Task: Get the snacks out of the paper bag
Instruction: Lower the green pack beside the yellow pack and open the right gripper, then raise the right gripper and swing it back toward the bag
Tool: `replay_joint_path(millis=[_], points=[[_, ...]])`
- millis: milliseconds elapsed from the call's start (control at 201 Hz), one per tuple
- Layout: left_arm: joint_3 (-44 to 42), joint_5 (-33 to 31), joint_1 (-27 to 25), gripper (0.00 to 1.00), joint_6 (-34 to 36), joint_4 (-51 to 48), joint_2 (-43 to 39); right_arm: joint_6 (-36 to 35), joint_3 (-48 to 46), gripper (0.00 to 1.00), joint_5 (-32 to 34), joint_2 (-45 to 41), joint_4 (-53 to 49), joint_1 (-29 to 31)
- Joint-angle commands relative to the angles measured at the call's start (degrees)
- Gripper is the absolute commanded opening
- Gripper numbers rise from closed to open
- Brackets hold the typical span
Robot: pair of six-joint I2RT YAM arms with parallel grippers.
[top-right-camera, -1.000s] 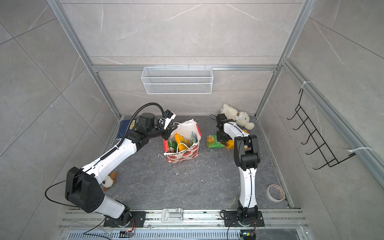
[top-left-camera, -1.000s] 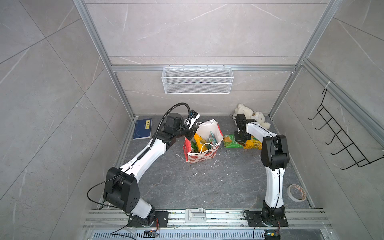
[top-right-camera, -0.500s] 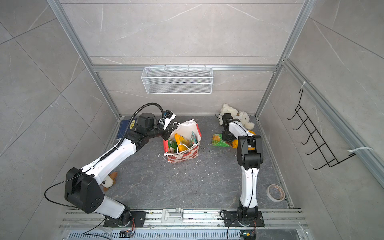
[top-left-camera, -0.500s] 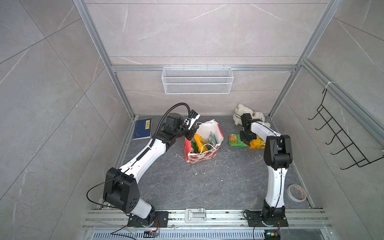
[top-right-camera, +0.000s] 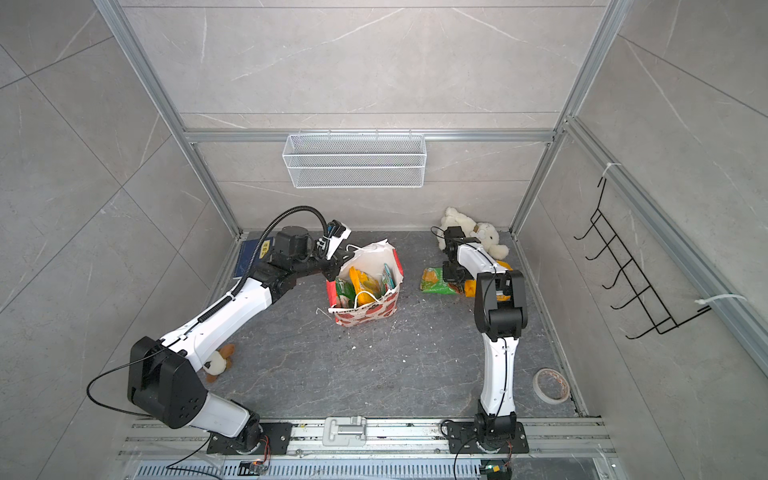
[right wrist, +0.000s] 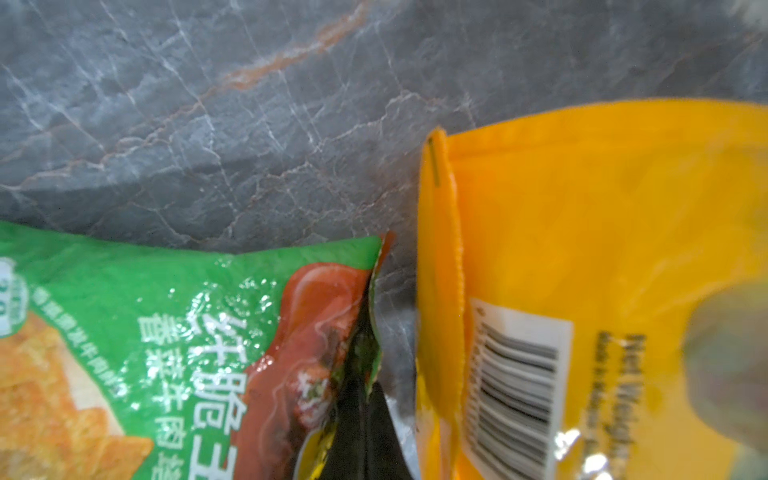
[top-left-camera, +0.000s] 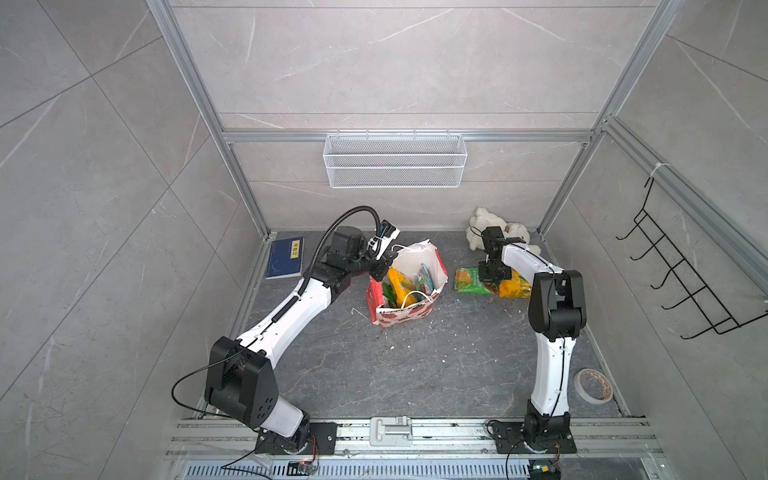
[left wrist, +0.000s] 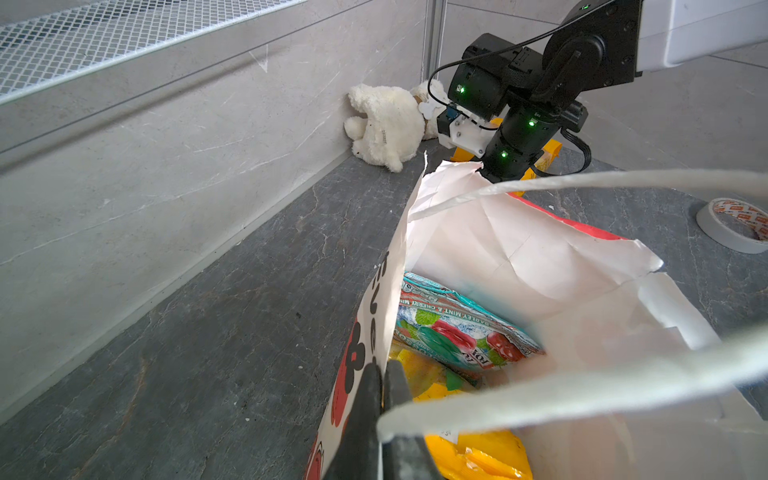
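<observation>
**Left wrist view: bag rim pinched, two packets out on desk**

Shows left gripper (left wrist: 381, 374) clamped fully shut on the printed rim of the paper bag (left wrist: 519, 257), one black finger outside the paper and one inside. Catches a white cord handle (left wrist: 582, 395) looping blurred across the lens. Looks down into the open bag: FOX'S packet (left wrist: 449, 332) leaning on the white inner wall, yellow packet (left wrist: 478, 457) lower down beside it.

In both top views, puts the paper bag (top-left-camera: 405, 311) upright and open-mouthed around the middle of the desk (top-left-camera: 395, 365), nearer the far edge than the near one. Has the left gripper (top-left-camera: 380, 269) at the bag's far left rim corner. More green and yellow wrappers visible inside, too small to count.

Finds right gripper (top-left-camera: 490, 276) low at the desk between bag and right edge. In the right wrist view, jaws closed, seemingly nipping the crumpled edge of the green packet (right wrist: 166, 311), otherwise flat on the desk. Orange-yellow packet (right wrist: 582, 249) just beside it, barcode up, a thin strip of desk between the two. From above: green packet (top-left-camera: 469, 282) on the bag side, orange-yellow packet (top-left-camera: 515, 286) toward the right edge, partly under the arm.

Also on the desk: plush toy (top-left-camera: 478, 224) in the far right corner, blue book (top-left-camera: 284, 257) in the far left corner, tape roll (top-left-camera: 592, 384) by the right edge toward the near corner.
</observation>
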Motion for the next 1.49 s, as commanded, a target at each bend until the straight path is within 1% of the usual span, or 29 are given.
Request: replay_joint_path(millis=[0, 30, 80, 119, 264, 363, 483, 547, 592, 627, 682, 737, 801, 861, 951, 1015, 1075, 1160, 1279, 1329, 1483], points=[[0.8, 3.0, -0.5, 0.00, -0.5, 4.0, -2.9, -1.4, 1.8, 0.06, 2.3, -2.6, -1.2, 0.3], [0.8, 3.0, -0.5, 0.00, -0.6, 4.1, -2.9, -1.6, 2.1, 0.09, 2.4, -2.6, -1.3, 0.3], [1.0, 3.1, -0.6, 0.00, -0.6, 4.1, -2.8, -1.5, 2.8, 0.17, 2.4, -2.5, -2.0, 0.4], [1.1, 3.2, -0.6, 0.00, -0.5, 4.0, -2.8, -1.7, 3.3, 0.20, 2.1, -2.6, -2.1, 0.3], [1.2, 3.2, -0.5, 0.00, -0.4, 4.0, -2.8, -1.3, 5.8, 0.24, 1.7, -2.8, -4.4, 0.4], [1.2, 3.1, -0.5, 0.00, -0.4, 3.7, -3.0, -0.4, 4.4, 0.25, 1.1, -6.1, -4.0, 0.4], [0.2, 2.7, -0.5, 0.00, -0.7, 4.8, -3.3, 2.9, -1.7, 0.31, 0.6, -13.6, -1.3, 0.2], [0.1, 2.8, -0.5, 0.00, -1.1, 5.2, -3.3, 6.3, -8.1, 0.36, -0.3, -19.3, 1.9, -0.7], [0.2, 3.0, -0.5, 0.00, -1.3, 4.9, -3.2, 9.4, -13.2, 0.40, -2.4, -23.5, 4.7, -2.4], [0.3, 3.0, -0.5, 0.00, -1.3, 4.8, -3.4, 11.8, -17.2, 0.41, -5.6, -26.3, 6.9, -4.7], [0.1, 3.2, -0.5, 0.00, -1.2, 4.9, -3.7, 15.4, -23.5, 0.41, -12.7, -30.1, 11.4, -9.6], [-0.2, 3.2, -0.5, 0.00, -1.2, 5.4, -3.9, 18.2, -28.5, 0.38, -19.2, -32.1, 15.5, -15.4], [-0.1, 3.2, -0.6, 0.00, -1.3, 5.3, -3.9, 19.0, -31.6, 0.35, -21.9, -32.6, 16.4, -19.2], [0.2, 3.4, -0.5, 0.00, -1.3, 4.8, -3.9, 18.8, -33.7, 0.34, -22.8, -32.4, 16.9, -21.0], [0.3, 3.5, -0.6, 0.00, -1.1, 4.6, -3.9, 18.5, -36.1, 0.33, -22.5, -31.4, 18.1, -21.8], [0.1, 3.3, -0.6, 0.00, -1.1, 4.9, -3.7, 18.3, -36.7, 0.32, -22.6, -29.8, 18.7, -22.1], [0.3, 3.3, -0.5, 0.00, -1.2, 4.9, -3.5, 18.4, -36.8, 0.29, -22.9, -28.1, 19.4, -22.2], [0.7, 4.2, -0.6, 0.00, -0.8, 4.2, -3.6, 18.5, -37.0, 0.28, -23.9, -25.9, 21.6, -22.2], [0.3, 4.9, -0.6, 0.00, 1.4, 3.3, -4.4, 19.1, -36.2, 0.27, -24.8, -22.5, 25.3, -22.2], [0.4, 5.8, -0.6, 0.00, 2.5, 2.7, -4.8, 18.9, -34.9, 0.26, -25.1, -21.0, 25.4, -22.1], [1.4, 4.4, -0.6, 0.00, 3.6, 0.6, -5.2, 18.5, -31.7, 0.26, -23.3, -18.7, 24.8, -21.6]])
